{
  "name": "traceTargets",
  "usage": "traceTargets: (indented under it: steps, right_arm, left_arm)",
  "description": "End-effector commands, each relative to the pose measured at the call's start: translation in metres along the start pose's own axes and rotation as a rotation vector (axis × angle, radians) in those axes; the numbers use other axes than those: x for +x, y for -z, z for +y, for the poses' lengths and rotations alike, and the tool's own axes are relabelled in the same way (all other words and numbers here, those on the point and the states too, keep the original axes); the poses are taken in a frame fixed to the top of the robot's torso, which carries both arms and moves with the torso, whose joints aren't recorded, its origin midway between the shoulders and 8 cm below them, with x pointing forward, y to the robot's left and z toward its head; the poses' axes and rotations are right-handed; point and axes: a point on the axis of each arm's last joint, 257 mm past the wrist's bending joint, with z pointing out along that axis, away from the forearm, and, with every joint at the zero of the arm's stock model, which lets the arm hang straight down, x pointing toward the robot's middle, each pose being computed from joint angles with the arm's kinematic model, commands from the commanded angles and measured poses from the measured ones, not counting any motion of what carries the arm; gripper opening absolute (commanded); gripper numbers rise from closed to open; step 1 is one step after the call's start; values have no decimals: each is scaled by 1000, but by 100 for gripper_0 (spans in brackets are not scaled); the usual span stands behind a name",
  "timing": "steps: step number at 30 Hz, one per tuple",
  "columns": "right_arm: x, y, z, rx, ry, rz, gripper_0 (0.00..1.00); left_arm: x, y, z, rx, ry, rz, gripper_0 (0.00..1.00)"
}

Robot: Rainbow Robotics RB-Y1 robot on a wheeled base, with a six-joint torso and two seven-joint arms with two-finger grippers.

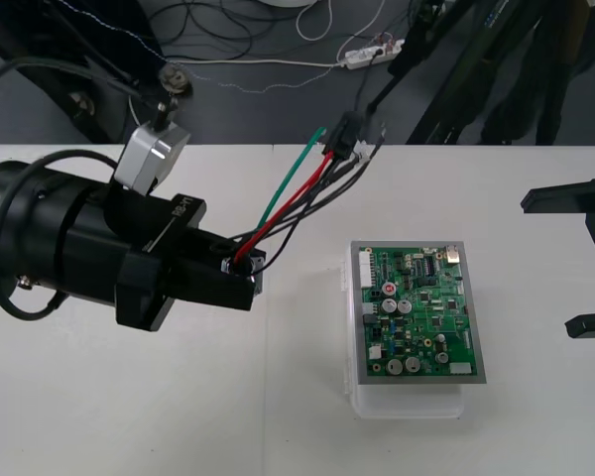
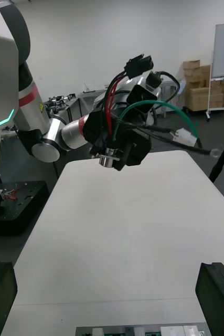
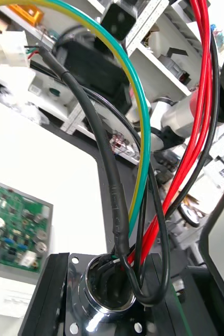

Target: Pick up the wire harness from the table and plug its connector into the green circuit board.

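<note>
My left gripper [image 1: 242, 271] hangs above the table left of the board, shut on the harness's round metal socket [image 1: 236, 265]. Red and black wires [image 1: 296, 193] rise from it to the black plug [image 1: 344, 134], which hangs free in the air. In the right wrist view the left gripper [image 2: 115, 151] holds the socket [image 2: 107, 158] well above the tabletop, the plug [image 2: 139, 64] at the top. Seen from the left wrist, the flanged socket [image 3: 107, 296] sits between the fingers [image 3: 48, 294]. The green circuit board [image 1: 417, 312] lies on its white base [image 1: 407, 402]. My right gripper [image 1: 552, 264] waits open at the right edge.
A small white connector [image 2: 185, 137] dangles on a side branch of the harness. Bare table [image 1: 129, 416] stretches in front of the left arm and between the board and the right gripper. Cables and a power strip [image 1: 369, 56] lie on the floor beyond the far edge.
</note>
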Motion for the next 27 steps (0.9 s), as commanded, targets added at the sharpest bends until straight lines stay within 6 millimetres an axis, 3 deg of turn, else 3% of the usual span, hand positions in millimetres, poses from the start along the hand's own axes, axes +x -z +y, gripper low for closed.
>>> traceTargets:
  steps: [1,8,23,27]
  right_arm:
    - [-16,-8,-7,-33,19,4,100]
    - [-27,-12,-17,-42,43,13,100]
    - [-19,-18,-45,-41,25,38,100]
    - [-21,-16,-63,-20,32,39,100]
  left_arm:
    - [27,-15,-18,57,27,25,0]
    - [47,-23,-29,99,202,23,0]
    - [45,-29,-34,129,362,-7,0]
    - [49,-27,-34,123,374,-1,0]
